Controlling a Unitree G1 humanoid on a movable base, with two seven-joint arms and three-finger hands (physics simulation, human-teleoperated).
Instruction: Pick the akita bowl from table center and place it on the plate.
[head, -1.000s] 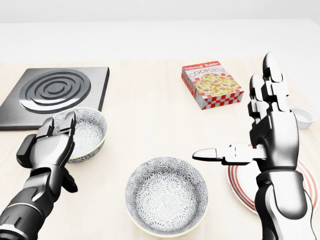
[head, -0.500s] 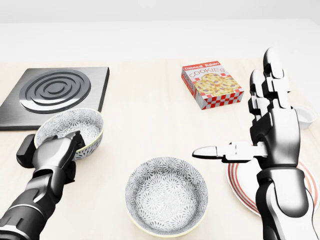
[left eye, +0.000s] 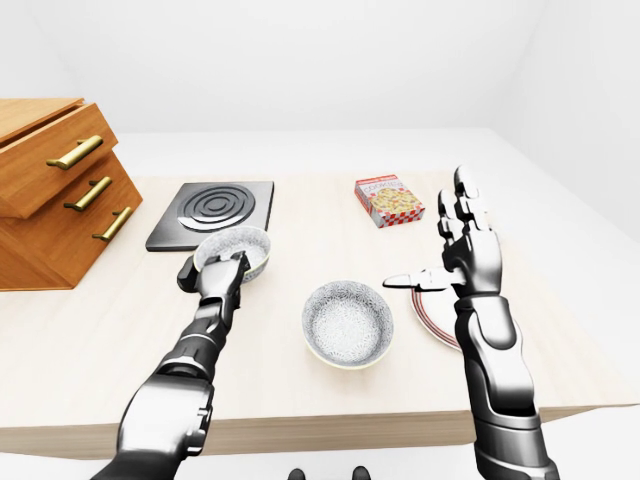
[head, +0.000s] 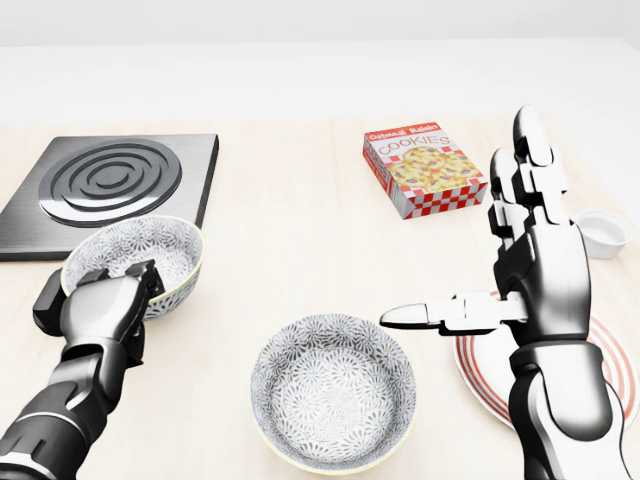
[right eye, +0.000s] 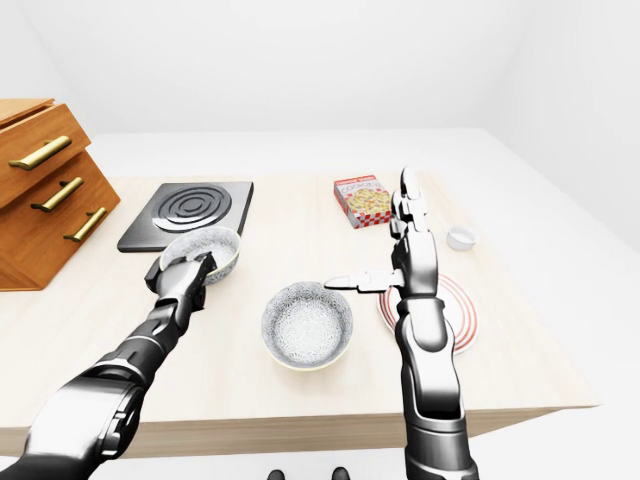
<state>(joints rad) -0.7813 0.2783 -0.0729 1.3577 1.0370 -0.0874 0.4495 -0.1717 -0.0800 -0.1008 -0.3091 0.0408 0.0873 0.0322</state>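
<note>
Head view: the left hand (head: 100, 310) has now closed its fingers over the near rim of the akita bowl (head: 130, 250). The bowl sits just below the hob (head: 110, 185) and has slid slightly left, so the grasp looks made and lifting comes next. Left-eye view: the plate (left eye: 428, 318) lies well right, with a twin bowl (left eye: 347, 322) between them. Right-eye view: the right hand (right eye: 410, 265) stands open and upright over the plate, and I judge it must clear away first.

Plate (head: 478, 375) partly hidden (behind right hand (head: 545, 268), forearm (head: 568, 410)).

Table (head: 290, 230): hob (head: 110, 185), centre bowl (head: 333, 390), cookie box (head: 425, 170), plate (right eye: 460, 312), ramekin (head: 605, 233), drawer unit (left eye: 50, 190).
</note>
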